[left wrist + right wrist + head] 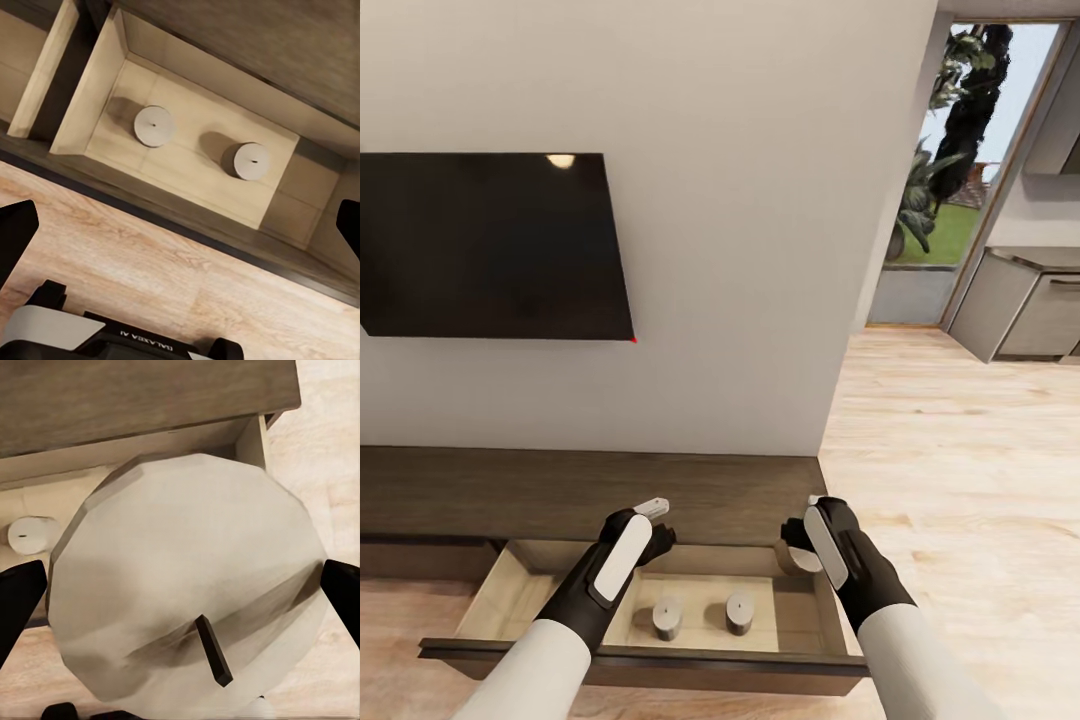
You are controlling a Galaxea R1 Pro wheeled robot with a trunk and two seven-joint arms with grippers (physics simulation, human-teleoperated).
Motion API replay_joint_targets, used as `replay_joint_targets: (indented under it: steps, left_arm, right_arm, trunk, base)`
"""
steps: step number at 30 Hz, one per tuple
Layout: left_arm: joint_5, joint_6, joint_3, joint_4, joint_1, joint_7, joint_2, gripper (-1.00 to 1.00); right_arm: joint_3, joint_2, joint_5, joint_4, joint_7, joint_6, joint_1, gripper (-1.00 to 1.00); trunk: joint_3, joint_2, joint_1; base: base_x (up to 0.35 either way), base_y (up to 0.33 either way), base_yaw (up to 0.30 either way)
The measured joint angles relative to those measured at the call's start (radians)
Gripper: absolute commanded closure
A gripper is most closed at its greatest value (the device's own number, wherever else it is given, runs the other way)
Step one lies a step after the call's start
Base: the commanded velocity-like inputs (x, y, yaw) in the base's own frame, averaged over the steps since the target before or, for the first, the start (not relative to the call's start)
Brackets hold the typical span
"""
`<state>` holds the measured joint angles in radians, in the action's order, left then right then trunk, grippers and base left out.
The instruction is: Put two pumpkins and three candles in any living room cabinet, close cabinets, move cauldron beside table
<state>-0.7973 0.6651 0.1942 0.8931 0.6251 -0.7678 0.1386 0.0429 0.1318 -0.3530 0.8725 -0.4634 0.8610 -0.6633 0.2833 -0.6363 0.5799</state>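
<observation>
The candles come first: two (pixel 668 618) (pixel 739 612) stand upright, side by side but apart, on the pale wood floor of the cabinet's (pixel 590 488) pulled-out drawer (pixel 650 655), and a third candle (pixel 187 592) sits between the right gripper's (pixel 805 545) fingers, over the drawer's right end. From the right wrist camera that held candle looms large: a pale, faceted round top with a short dark wick leaning out of it, and the black fingertips (pixel 341 592) stand at its two flanks, closed onto its sides. One of the resting candles (pixel 31 534) peeks past it at about nine o'clock in the head view's sense (further left along the drawer).

The left gripper (pixel 658 525) hangs over the drawer's back edge, at roughly twelve o'clock from the left-hand resting candle. Its jaws are spread wide with nothing between them; in the left wrist view the two black fingertips (pixel 15 232) sit at opposite edges, and the two candles (pixel 154 125) (pixel 250 160) lie between and beyond them on the drawer floor.

The resting candles are short, stubby grey-beige cylinders with flat lighter tops and a tiny dark wick mark at the centre. The cabinet is long, low and dark brown, set against the white wall beneath a black screen (pixel 490 245).
</observation>
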Motion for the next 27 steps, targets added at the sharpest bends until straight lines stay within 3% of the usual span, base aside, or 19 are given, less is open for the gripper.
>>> replay_joint_targets:
  steps: [10,27]
  left_arm:
    - [0.000,0.000,-0.002,0.000,0.000,0.000,0.000,-1.00]
    - [-0.003,0.002,-0.004,0.022,0.000,0.002,0.001,-1.00]
  right_arm:
    - [-0.007,-0.001,-0.008,-0.109,-0.001,-0.005,-0.011,1.00]
    - [-0.005,0.003,-0.006,-0.117,0.001,-0.015,-0.012,1.00]
  trunk:
    - [0.031,-0.070,0.038]
    - [0.085,-0.189,0.104]
  base:
    - [0.000,0.000,0.000]
    - [0.000,0.000,0.000]
